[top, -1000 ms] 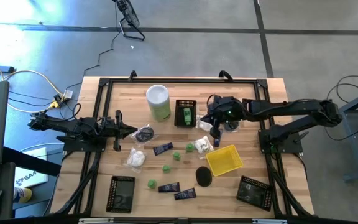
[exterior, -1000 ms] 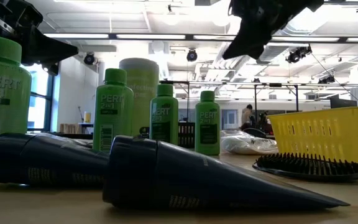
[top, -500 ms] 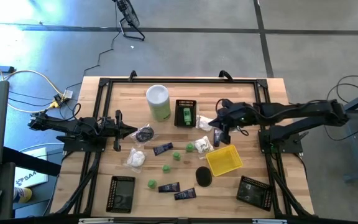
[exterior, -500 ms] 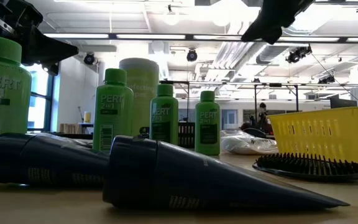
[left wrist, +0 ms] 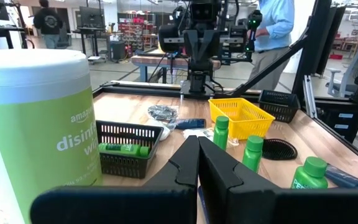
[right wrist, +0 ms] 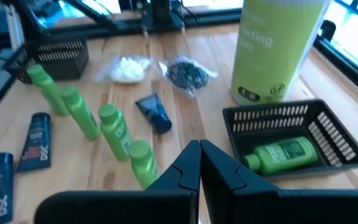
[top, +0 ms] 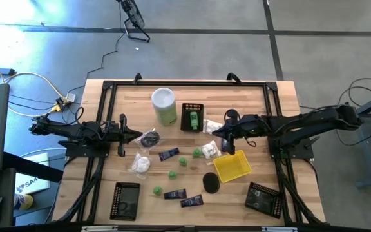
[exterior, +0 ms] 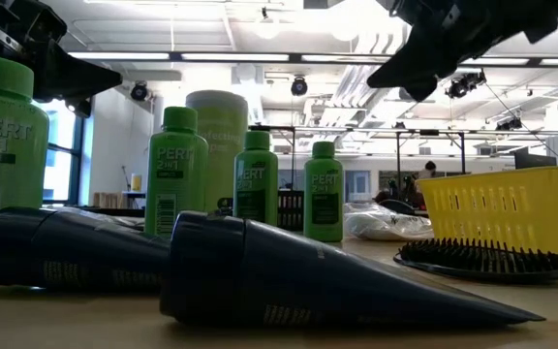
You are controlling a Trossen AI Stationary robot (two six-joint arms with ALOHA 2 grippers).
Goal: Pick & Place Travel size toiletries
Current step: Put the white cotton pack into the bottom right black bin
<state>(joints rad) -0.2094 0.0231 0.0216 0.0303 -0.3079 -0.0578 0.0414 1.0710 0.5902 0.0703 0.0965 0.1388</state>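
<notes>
Nearest me, navy tubes (top: 184,197) and green bottles (top: 172,174) lie loose mid-table, with a white packet (top: 140,164) to their left. My right gripper (top: 218,132) has pulled back right from over the far black basket (top: 192,116), jaws together and empty, one bottle (right wrist: 283,154) lying in there. So that drop looks done. Left gripper (top: 136,135) waits far left, jaws together.

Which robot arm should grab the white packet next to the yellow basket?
Probably the right arm. Its fingers, shut and empty, hang close to the white packet beside the yellow basket. The left arm's fingers, also shut, wait far across the table near the dark bagged piece.
</notes>
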